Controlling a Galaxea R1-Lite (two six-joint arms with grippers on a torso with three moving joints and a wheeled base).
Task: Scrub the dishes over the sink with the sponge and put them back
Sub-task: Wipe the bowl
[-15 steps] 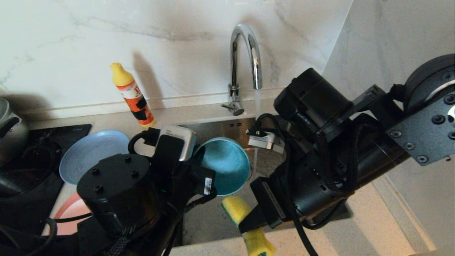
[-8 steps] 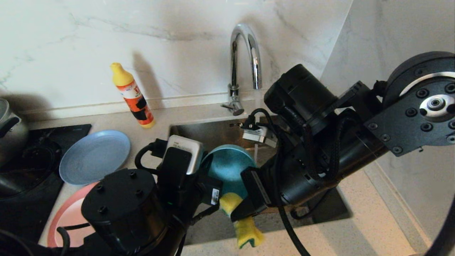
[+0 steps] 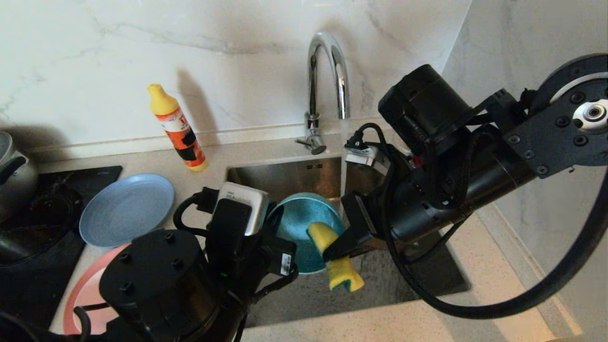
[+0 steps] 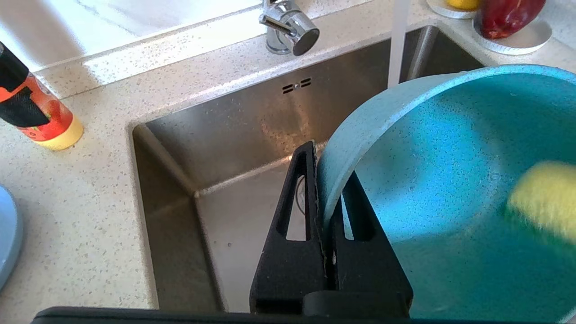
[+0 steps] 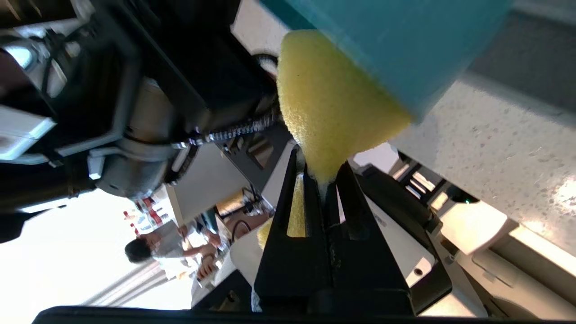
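Observation:
My left gripper [image 4: 326, 171] is shut on the rim of the teal bowl [image 3: 297, 221], holding it tilted above the sink [image 3: 285, 178]. One finger is outside the wall and the other inside. My right gripper [image 3: 339, 247] is shut on the middle of the yellow sponge [image 3: 344, 278]. The sponge's upper end lies against the inside of the bowl [image 4: 450, 180], and its green layer shows at the lower end. In the right wrist view the sponge [image 5: 324, 99] bulges out past the fingertips of the right gripper [image 5: 317, 173] under the bowl's edge [image 5: 405, 40]. A grey-blue plate [image 3: 126, 209] and a salmon-pink plate [image 3: 88, 289] lie on the counter to the left.
The chrome faucet [image 3: 327, 71] runs a thin stream into the back right of the basin. A yellow-and-orange soap bottle [image 3: 178, 128] stands behind the plates. A steel pot [image 3: 14, 171] sits on the black hob [image 3: 42, 223]. A white fruit dish [image 4: 517, 31] sits right of the faucet.
The right gripper has carried the sponge from the sink's front edge back, into the bowl. The left arm and the bowl have shifted slightly toward the front.

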